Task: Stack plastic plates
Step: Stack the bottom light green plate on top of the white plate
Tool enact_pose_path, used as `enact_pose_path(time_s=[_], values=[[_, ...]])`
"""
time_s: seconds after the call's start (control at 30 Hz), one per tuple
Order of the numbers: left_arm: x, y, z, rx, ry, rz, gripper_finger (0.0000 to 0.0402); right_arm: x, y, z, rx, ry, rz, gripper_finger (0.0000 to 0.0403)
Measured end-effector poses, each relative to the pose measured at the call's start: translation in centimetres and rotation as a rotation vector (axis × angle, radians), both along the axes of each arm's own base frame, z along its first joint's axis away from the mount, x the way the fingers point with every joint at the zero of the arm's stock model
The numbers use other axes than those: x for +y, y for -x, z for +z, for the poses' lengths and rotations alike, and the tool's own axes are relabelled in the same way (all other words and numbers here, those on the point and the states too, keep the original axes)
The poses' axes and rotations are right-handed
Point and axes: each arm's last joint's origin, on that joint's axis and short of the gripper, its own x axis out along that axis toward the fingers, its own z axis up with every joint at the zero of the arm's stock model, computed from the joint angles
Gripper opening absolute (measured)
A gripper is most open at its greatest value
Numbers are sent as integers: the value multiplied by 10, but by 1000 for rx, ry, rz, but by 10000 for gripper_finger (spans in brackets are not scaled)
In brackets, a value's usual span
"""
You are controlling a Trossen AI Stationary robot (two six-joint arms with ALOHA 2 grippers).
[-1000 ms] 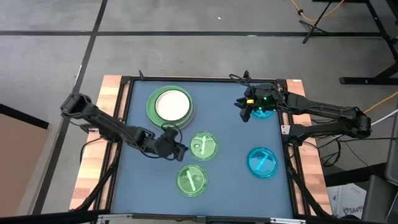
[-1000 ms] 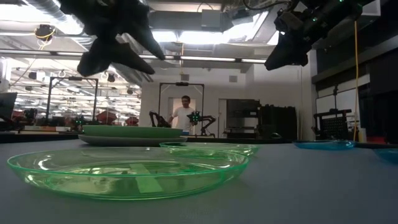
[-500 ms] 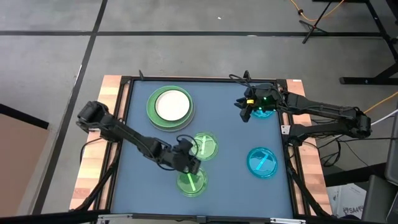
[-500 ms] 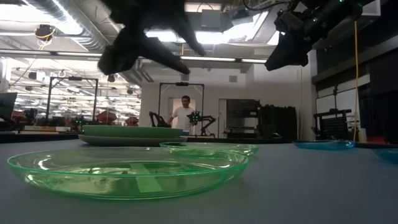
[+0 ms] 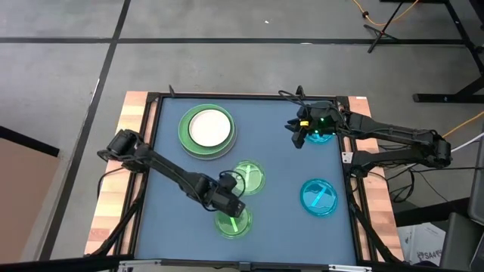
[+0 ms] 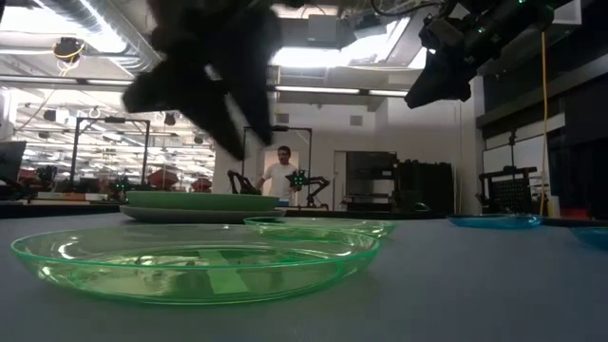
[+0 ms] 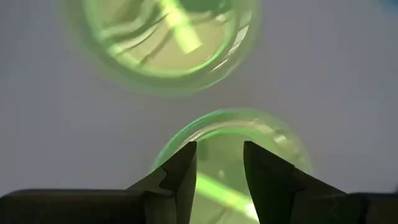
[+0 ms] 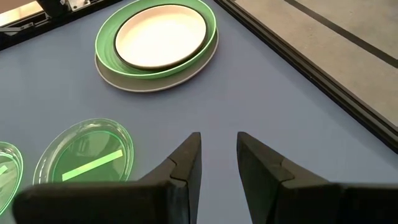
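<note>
Two small translucent green plates lie flat on the blue table, the near one (image 5: 232,222) (image 6: 190,261) (image 7: 221,124) and the farther one (image 5: 249,176) (image 7: 168,37) (image 8: 87,155). My left gripper (image 5: 234,209) (image 6: 233,142) (image 7: 219,146) hangs open above the near plate's far rim, pointing steeply down, clear of it. At the far left stands a stack (image 5: 206,128) (image 8: 155,37): a white plate on light green on grey. My right gripper (image 5: 300,137) (image 8: 217,137) waits open, high over the far right, above a cyan plate (image 5: 325,136).
A second cyan plate (image 5: 319,196) lies at the near right. A black frame (image 5: 249,96) rims the table, with wooden strips outside it. Bare blue surface lies between the stack and the cyan plates. A person (image 6: 282,176) stands far off in the room behind.
My left gripper has gone toward the table's near edge and a little right, from beside the farther green plate to above the near one. It has sunk slightly and tipped more steeply downward. The plates have stayed where they were.
</note>
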Motion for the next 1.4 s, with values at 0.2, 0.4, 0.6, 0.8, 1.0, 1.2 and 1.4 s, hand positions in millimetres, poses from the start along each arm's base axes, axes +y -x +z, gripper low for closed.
enact_pose_path(time_s=[0.2,0.4,0.6,0.8,1.0,1.2,1.4], values=[[2,14,-5,145,-17,10,125,0,0,0,1,0,0,92],[-3,23,-14,199,-14,-19,125,0,0,0,1,0,1,92],[-9,32,-30,210,24,-51,125,0,0,0,1,0,0,92],[-7,35,-40,203,43,-31,125,0,0,0,1,0,0,92],[-8,35,-45,167,62,-35,125,0,0,0,1,0,0,92],[-7,37,-56,138,96,-25,125,0,0,0,1,0,0,92],[-7,37,-56,137,100,-20,125,0,0,0,0,1,0,92]])
